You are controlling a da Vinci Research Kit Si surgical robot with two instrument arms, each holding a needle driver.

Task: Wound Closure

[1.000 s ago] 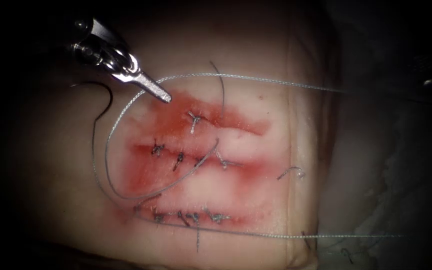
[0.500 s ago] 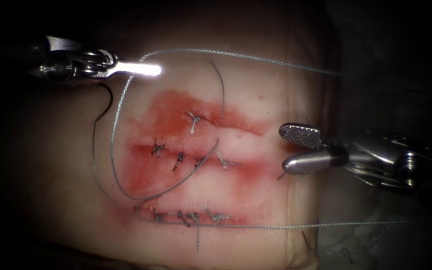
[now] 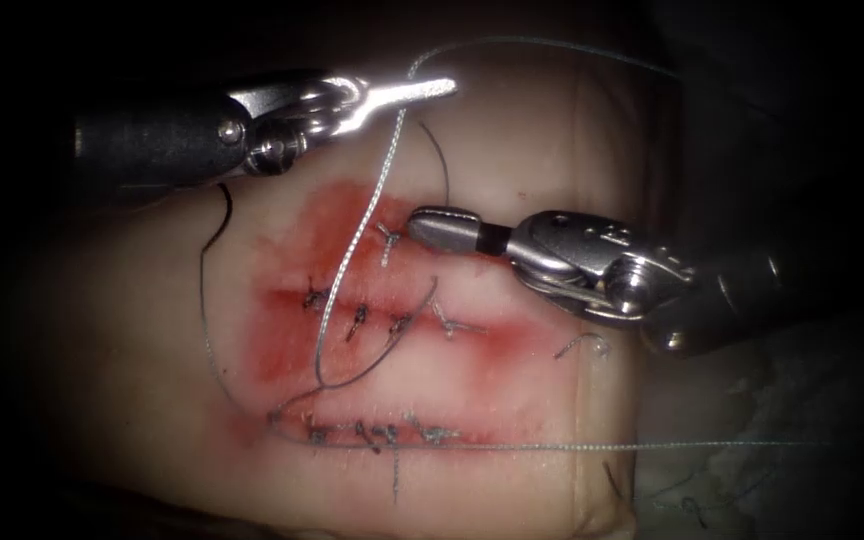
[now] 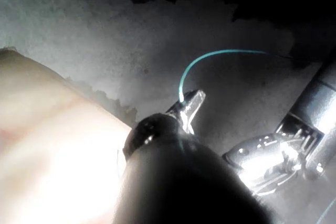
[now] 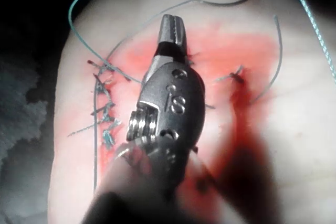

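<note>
Three rows of knots are seen already tied across the red-stained tissue point(image 3: 512, 150); the far cut is still open to the right of its knot, so the closing is judged not nearly done — a long thread point(image 3: 352, 250) is left trailing. The thread is held in the closed left tool point(image 3: 432, 88) at the far edge, running near to a loop beside the middle knots point(image 3: 357, 320). The right tool point(image 3: 430, 228) lies closed and seemingly empty by the far knot; the needle lies at the left, partly under the left tool — free room is seen left and near.
</note>
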